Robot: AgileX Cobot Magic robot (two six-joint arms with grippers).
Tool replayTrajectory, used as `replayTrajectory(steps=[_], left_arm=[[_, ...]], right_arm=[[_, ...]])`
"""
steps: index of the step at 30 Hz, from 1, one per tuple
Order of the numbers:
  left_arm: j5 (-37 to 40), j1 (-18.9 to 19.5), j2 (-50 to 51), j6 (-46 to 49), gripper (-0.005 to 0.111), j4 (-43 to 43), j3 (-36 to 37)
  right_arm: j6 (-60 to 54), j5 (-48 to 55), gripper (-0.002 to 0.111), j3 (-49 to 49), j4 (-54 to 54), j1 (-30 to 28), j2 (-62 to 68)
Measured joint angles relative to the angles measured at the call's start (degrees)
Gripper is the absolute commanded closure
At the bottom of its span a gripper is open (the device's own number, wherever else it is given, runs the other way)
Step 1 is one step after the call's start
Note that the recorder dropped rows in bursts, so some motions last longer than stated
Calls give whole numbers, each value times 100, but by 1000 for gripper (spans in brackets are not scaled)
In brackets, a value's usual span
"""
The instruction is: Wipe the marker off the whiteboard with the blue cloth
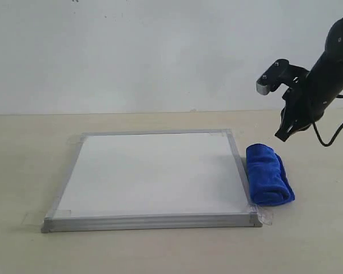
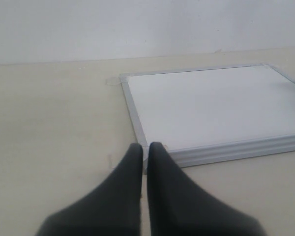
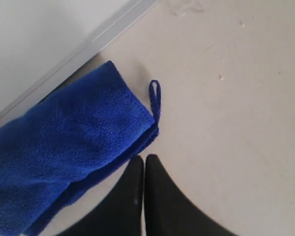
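The plush, folded royal-blue microfibre cloth (image 1: 267,174) lies just beside the right frame of the rectangular, silver-framed whiteboard (image 1: 154,171). My right gripper (image 1: 286,134) hangs beyond that same edge with its jaws together and empty, and the left gripper (image 2: 145,146) is also shut and empty. The cloth looks soft and floppy, so I'd pinch its thick middle.

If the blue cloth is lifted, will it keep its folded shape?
Probably not: the blue cloth looks soft and plush, folded in loose layers, so it should droop and partly unfold. It is likely light for its bulk. Its fuzzy surface should grip well, not slip.
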Motion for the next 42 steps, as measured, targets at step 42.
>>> replayTrajectory(steps=[42], left_arm=[[0,0,0,0,103,0,0]], right_arm=[[181,-642,108,-65,-33,204,982]])
